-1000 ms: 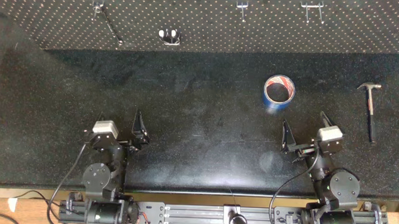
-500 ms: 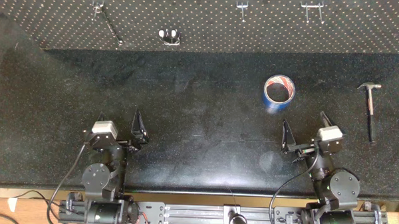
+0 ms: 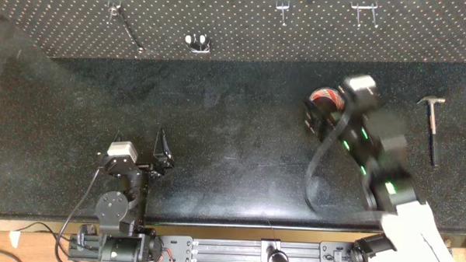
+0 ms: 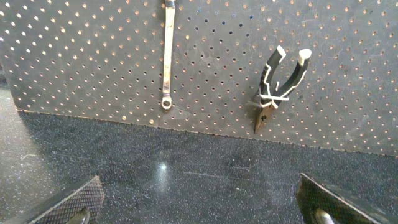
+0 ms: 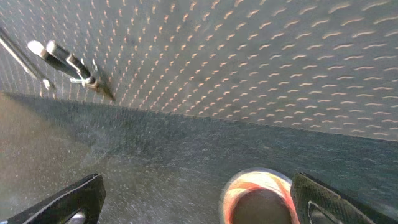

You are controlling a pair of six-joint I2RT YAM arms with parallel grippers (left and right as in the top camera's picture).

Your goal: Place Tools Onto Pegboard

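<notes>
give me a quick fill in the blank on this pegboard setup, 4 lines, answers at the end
1. The wrench and the pliers hang on the ____.
2. The hammer lies flat on the ____.
3. The right gripper is at a striped roll of ____.
4. The left gripper and the right gripper both have their fingers ____.

Missing words: pegboard; table; tape; open
</notes>
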